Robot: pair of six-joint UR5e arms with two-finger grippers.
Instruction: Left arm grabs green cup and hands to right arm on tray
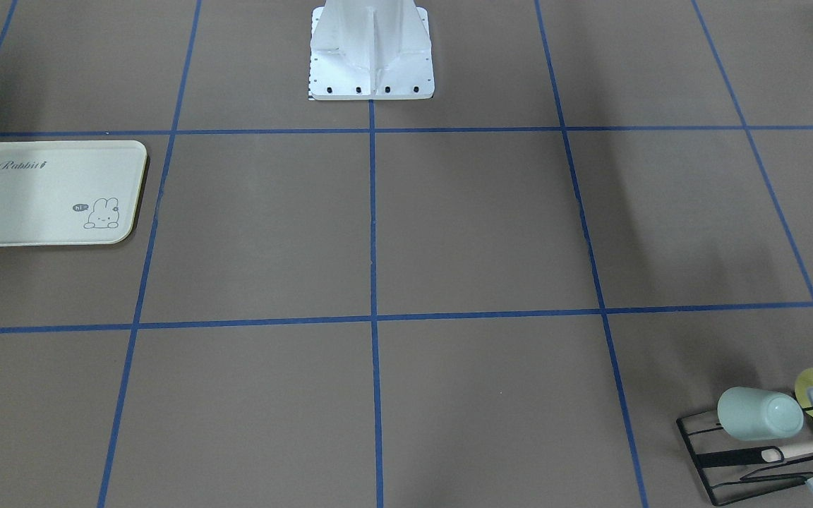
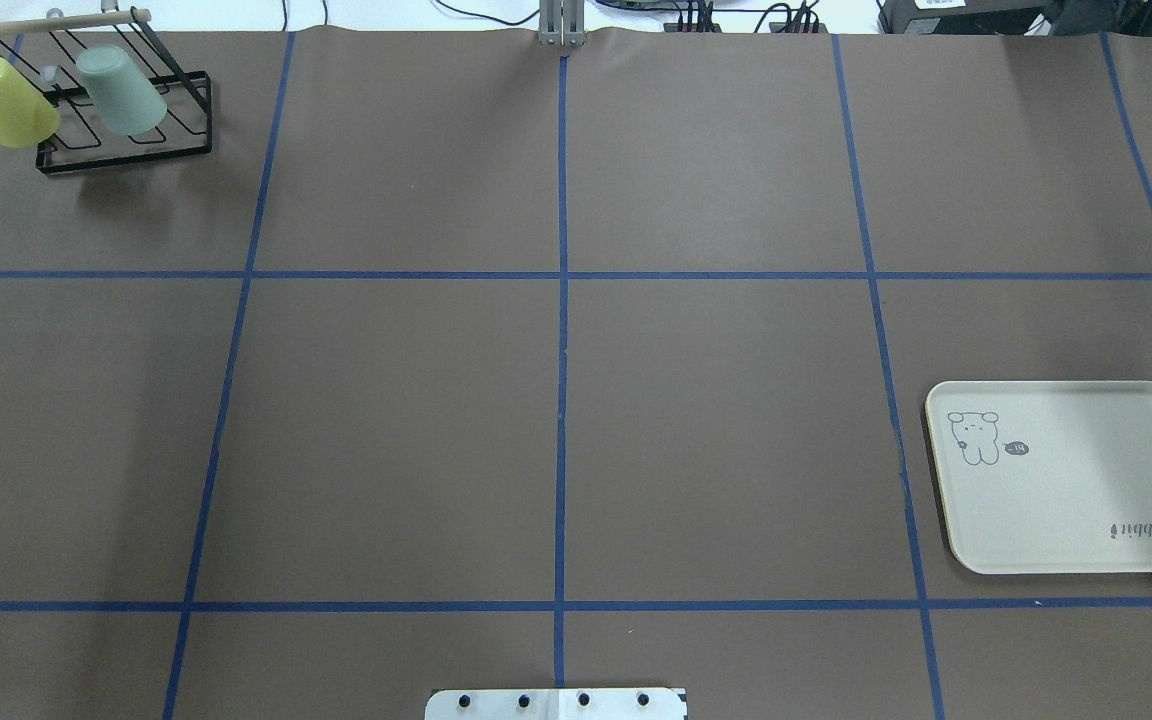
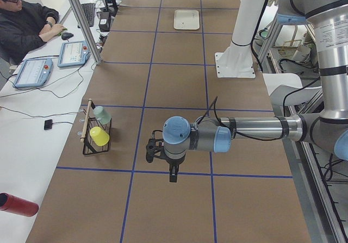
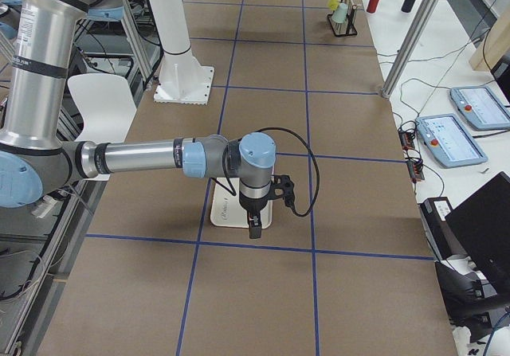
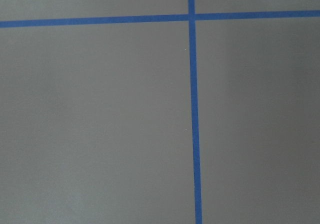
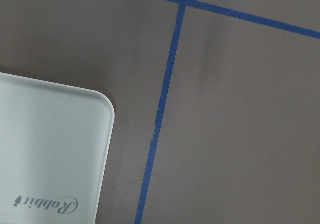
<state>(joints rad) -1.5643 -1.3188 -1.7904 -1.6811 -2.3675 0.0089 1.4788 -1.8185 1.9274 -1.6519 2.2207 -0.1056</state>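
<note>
Standing by the table (image 5: 100, 108), I see the left gripper (image 3: 173, 176) hanging above the table between blue tape crossings (image 5: 192, 17), well apart from the green cup (image 2: 122, 90). Whether it is wide or narrow I cannot tell (it shows only from the side camera).

The cup sits tilted on the black wire rack (image 2: 126, 160) in the far corner on the robot's left. It is just beside the yellow-green cup (image 2: 6, 100) and below a wooden bar (image 2: 46, 22).

The step in hand, as I judge it, is the reach to that rack. To do it well, the left arm should come at the mint cup from its free side, away from the yellow-green neighbour. It should close across the smooth wall near the middle, then draw the cup off along the line of its tilt so the wire does not catch the rim.

The right gripper (image 4: 254, 230) hangs just beside the tray (image 2: 1066, 478), which lies on the robot's right, well apart from the rack. Its opening I likewise cannot tell.
</note>
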